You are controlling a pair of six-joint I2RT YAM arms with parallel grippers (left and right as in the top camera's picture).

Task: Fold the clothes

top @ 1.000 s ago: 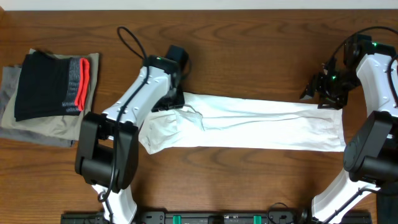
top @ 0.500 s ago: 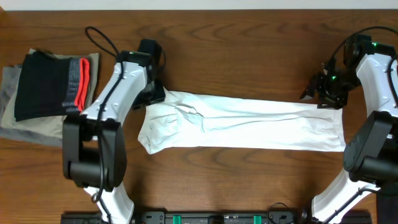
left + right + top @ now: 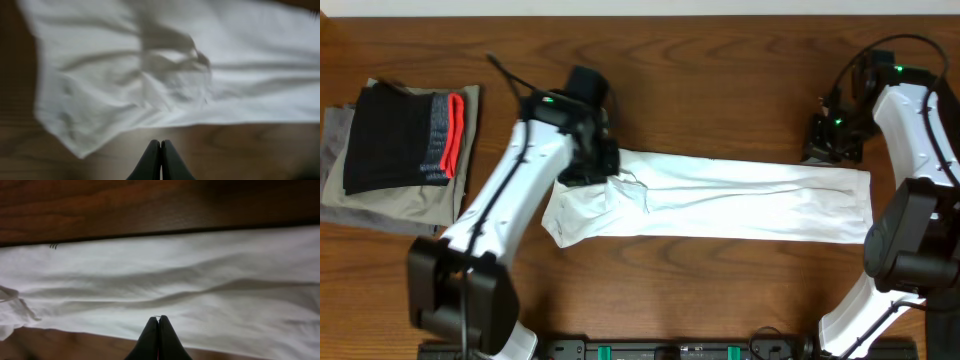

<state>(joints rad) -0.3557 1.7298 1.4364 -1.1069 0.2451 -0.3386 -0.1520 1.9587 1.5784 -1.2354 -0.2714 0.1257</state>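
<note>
The clothes, a white T-shirt, lie folded into a long flat strip across the middle of the wooden table. My left gripper is over the strip's upper left end. In the left wrist view its jaws are shut and empty over bare wood, just off the wrinkled shirt. My right gripper hovers by the strip's upper right corner. The right wrist view shows it shut, tips over the smooth shirt, with no fabric bunched between them.
At the far left lies a black garment with a red-and-grey band on top of olive-grey garments. The left arm's base and the right arm's base stand at the table's front corners.
My left gripper swung left, then back right onto the shirt's left end, and its jaws shut. My right gripper shifted slightly left and shut as well. The shirt stayed flat.
</note>
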